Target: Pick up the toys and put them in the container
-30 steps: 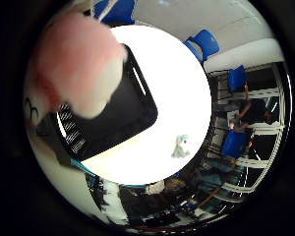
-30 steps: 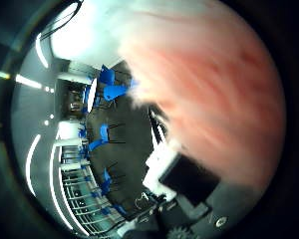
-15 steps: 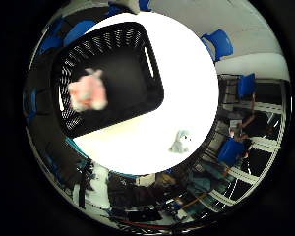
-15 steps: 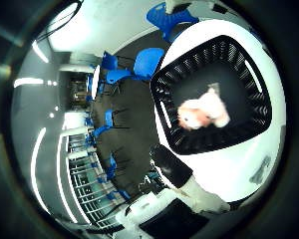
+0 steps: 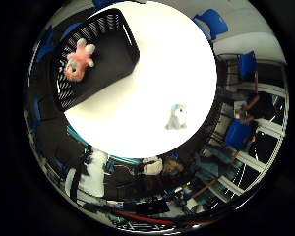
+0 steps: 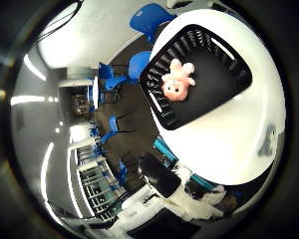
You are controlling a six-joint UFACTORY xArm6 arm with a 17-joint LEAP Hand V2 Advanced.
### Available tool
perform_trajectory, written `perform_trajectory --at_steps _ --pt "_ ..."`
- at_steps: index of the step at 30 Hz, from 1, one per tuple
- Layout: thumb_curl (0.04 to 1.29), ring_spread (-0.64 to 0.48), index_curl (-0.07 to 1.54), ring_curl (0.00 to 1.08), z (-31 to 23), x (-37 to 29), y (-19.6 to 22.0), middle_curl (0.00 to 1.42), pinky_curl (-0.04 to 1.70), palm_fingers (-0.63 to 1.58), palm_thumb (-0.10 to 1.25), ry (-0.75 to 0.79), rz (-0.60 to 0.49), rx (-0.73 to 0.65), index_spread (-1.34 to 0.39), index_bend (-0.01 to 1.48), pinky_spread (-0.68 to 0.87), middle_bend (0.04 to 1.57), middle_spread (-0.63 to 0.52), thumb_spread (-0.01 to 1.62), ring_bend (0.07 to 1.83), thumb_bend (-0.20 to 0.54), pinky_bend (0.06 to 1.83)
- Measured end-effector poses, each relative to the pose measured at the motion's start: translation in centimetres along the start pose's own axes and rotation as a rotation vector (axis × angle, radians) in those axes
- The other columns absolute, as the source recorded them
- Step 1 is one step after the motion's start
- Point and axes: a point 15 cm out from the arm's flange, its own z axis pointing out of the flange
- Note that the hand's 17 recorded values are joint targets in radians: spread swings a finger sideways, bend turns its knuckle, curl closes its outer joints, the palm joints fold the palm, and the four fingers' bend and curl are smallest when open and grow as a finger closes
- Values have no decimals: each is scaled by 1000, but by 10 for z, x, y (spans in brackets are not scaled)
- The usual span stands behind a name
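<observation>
White table [image 5: 152, 83], pink toy [image 5: 77, 62] in basket [image 5: 115, 54]

A classroom or meeting room, it seems: a round white table [image 5: 152, 59], blue chairs [image 6: 148, 19] scattered on dark floor, long ceiling lights [image 6: 34, 67], glazed partitions [image 6: 92, 186].

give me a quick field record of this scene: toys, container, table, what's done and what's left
container: black slatted basket at one edge of the round white table
toy in container: pink plush toy, lying on the basket floor
toy still out: small grey and white plush toy, on the table, apart from the basket
hand: no part of it visible in either palm view
done: one toy in the basket
left: the grey and white toy
</observation>
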Motion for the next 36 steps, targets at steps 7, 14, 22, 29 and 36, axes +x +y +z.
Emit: perform_trajectory --at_steps 7,14,22,29,36 --pt "262 254 249 254 -26 59 74 334 368 12 368 98 38 -25 -380 154 491 197 69 1138 331 -22 543" --pt "263 256 247 252 0 122 148 328 339 15 366 62 139 -56 -373 151 479 196 82 1132 318 -21 553" --pt "262 271 243 256 38 184 187 332 322 32 361 91 274 -32 -341 151 485 205 136 1119 320 -21 570" --pt "264 283 248 255 70 229 196 331 309 50 373 119 404 22 -304 153 506 204 176 1114 321 -21 581" --pt "269 285 251 254 104 270 185 331 305 51 384 111 547 50 -269 149 513 200 198 1118 318 -21 590"
